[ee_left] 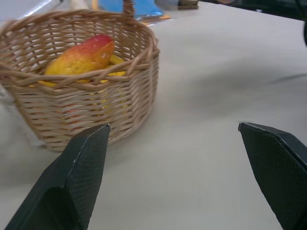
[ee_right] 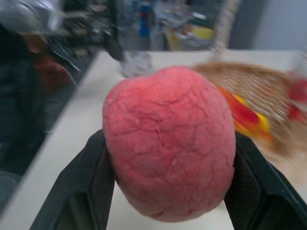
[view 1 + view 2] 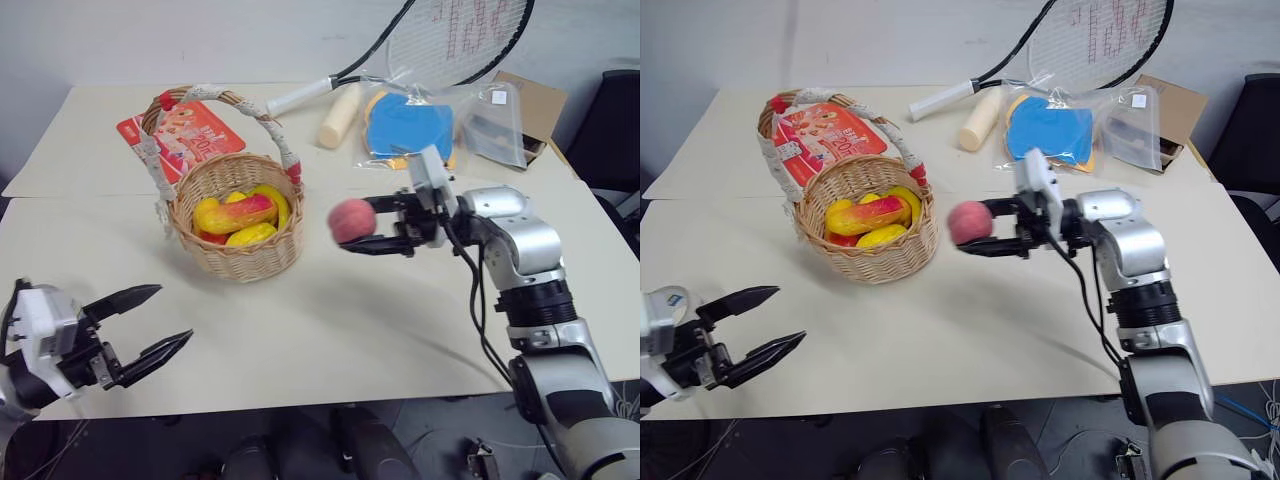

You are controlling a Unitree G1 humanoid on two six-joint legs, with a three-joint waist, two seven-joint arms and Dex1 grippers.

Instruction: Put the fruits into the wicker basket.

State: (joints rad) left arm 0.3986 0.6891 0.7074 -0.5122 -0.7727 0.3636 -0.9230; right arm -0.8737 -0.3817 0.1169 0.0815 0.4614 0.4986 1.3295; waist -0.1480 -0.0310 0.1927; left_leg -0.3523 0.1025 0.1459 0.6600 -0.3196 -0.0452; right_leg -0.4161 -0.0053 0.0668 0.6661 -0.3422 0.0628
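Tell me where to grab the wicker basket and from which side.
Take the wicker basket by the top of its arched handle, coming straight down from above. The handle stands upright over the fruit, narrow enough for open jaws, and lifts without tipping.

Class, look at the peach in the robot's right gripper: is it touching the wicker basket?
Apart. In the left eye view the peach, clamped in the right gripper, hangs above the table with bare tabletop between it and the basket.

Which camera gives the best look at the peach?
The right wrist view: the peach looms close, pinched in the right hand. Both eye views show it small, above the table beside the wicker basket.
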